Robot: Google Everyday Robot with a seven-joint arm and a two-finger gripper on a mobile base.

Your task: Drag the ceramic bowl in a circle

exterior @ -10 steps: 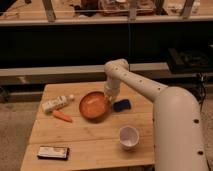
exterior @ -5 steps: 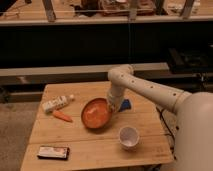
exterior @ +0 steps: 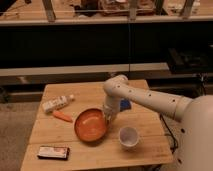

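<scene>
The ceramic bowl (exterior: pixel 90 125), wide, shallow and glossy orange-brown, sits on the wooden table (exterior: pixel 85 94) a little front of its middle. My gripper (exterior: pixel 107 118) reaches down from the white arm and is at the bowl's right rim, touching it. The small white cup (exterior: pixel 129 136) stands just to the right of the bowl, near the table's front edge.
A carrot (exterior: pixel 63 116) and a white bottle lying on its side (exterior: pixel 57 103) are left of the bowl. A dark flat packet (exterior: pixel 53 152) lies at the front left corner. A blue object (exterior: pixel 125 104) lies behind the arm. A dark counter runs behind the table.
The bowl has moved toward the table's front and slightly left, with my gripper at its rim moving along with it. It now lies closer to the white cup.
</scene>
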